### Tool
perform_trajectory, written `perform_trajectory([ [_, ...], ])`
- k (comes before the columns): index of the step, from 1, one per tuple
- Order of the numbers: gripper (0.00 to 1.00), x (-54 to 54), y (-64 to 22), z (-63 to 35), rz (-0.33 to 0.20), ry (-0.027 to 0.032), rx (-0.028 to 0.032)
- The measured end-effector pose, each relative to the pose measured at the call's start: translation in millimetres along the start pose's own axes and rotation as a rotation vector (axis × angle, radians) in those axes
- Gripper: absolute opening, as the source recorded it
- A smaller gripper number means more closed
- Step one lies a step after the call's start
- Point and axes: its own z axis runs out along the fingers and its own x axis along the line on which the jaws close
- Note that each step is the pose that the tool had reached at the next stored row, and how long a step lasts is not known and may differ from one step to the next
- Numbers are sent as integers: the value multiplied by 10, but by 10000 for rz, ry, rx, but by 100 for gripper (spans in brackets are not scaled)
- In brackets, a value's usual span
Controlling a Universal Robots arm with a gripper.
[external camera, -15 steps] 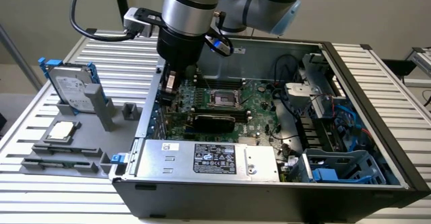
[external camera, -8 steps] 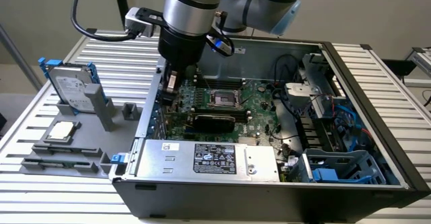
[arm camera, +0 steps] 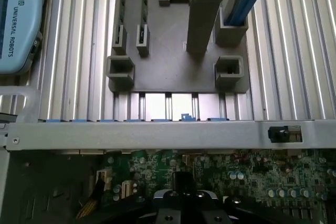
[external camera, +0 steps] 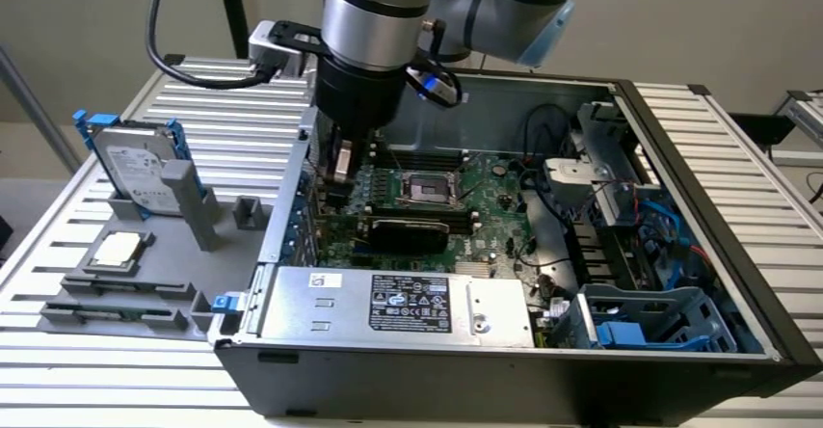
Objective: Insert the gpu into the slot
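The arm comes down inside the open computer case (external camera: 515, 375), close against the case wall on the exterior view's left; the gripper (external camera: 337, 179) sits low over the motherboard (external camera: 495, 211), in the narrow room between that wall and the square processor socket (external camera: 425, 189); the jaws are clenched, with nothing between them.

The gpu (external camera: 407, 227) shows as a black-faced card with a green edge, lying along the board just in front of the socket, towards the power supply (external camera: 399, 303); it is near the gripper but apart from it, on the exterior view's right of the gripper; I cannot tell how far it is seated.

In the wrist view the case's metal rim (arm camera: 157, 135) runs straight across, with the motherboard (arm camera: 252, 174) on one side and the slatted desk (arm camera: 294, 51) on the other; a grey fixture plate (arm camera: 173, 72) lies on the desk just beyond that rim.

On the desk outside the case, on the exterior view's left, a hard drive (external camera: 135, 168) with blue rails stands upright in the fixture; a processor chip (external camera: 119, 248) lies flat near it; both are well apart from the gripper.

Inside the case, cables and a blue drive cage (external camera: 643, 322) crowd the side on the exterior view's right.
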Motion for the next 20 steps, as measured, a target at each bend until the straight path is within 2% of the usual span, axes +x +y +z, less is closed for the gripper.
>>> perform_trajectory([
  [4, 11, 24, -12, -1, -51, -31, 722],
  [5, 11, 27, -21, -2, -61, -39, 866],
  [6, 11, 29, -35, -5, -74, -53, 951],
  [8, 11, 31, -76, -16, -93, -93, 1028],
  [18, 11, 39, -334, -99, -194, -357, 1203],
  [20, 11, 39, -369, -105, -210, -403, 1217],
])
